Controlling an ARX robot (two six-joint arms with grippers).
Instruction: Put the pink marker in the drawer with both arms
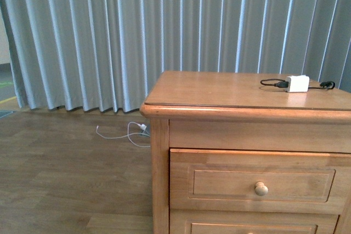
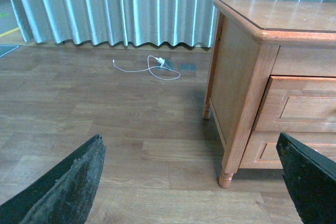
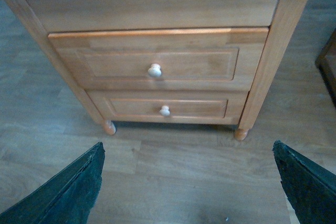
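Note:
The pink marker is out of view in every frame. The drawer (image 1: 258, 182) is the upper one of a honey-coloured nightstand, shut, with a round wooden knob (image 1: 261, 189). From the right wrist the same drawer (image 3: 157, 61) faces me, knob (image 3: 154, 70) centred. My right gripper (image 3: 189, 182) hangs open over bare floor in front of the nightstand, well short of it. My left gripper (image 2: 191, 182) is open too, high over the floor in front of the nightstand's left side. Neither holds anything. Neither arm shows in the front view.
A white charger block (image 1: 298, 83) with black cable lies on the nightstand top (image 1: 219, 89). A lower drawer (image 3: 165, 109) sits under the upper one. A white cable (image 1: 129, 132) lies on the wooden floor near grey curtains (image 1: 137, 31). Dark furniture (image 3: 328, 64) edges the right.

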